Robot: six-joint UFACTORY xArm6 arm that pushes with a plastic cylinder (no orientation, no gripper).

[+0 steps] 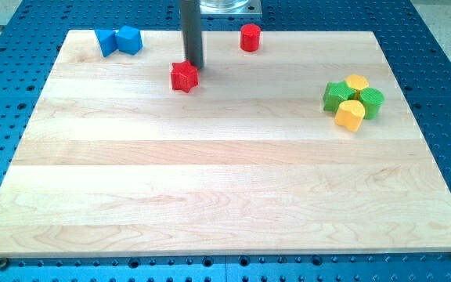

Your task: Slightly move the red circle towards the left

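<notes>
Red circle (250, 37) sits near the worktop's (210, 180) top edge, right of centre, well apart from my tip (195, 66), which stands touching or just above the red star (184, 77). Approach step, by my reading: tip must swing round to the circle's right side, then nudge briefly left. No gripper here, only the rod; blue blocks (119, 41) top left, green-yellow cluster (353, 100) right, uninvolved.

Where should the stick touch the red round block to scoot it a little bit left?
There is no hand to grab with, so my tip should press the red circle on its right side, low on its upright round wall, and push toward the view's left. Right now my tip sits by the red star, to the circle's left, so it probably must go around first.
</notes>
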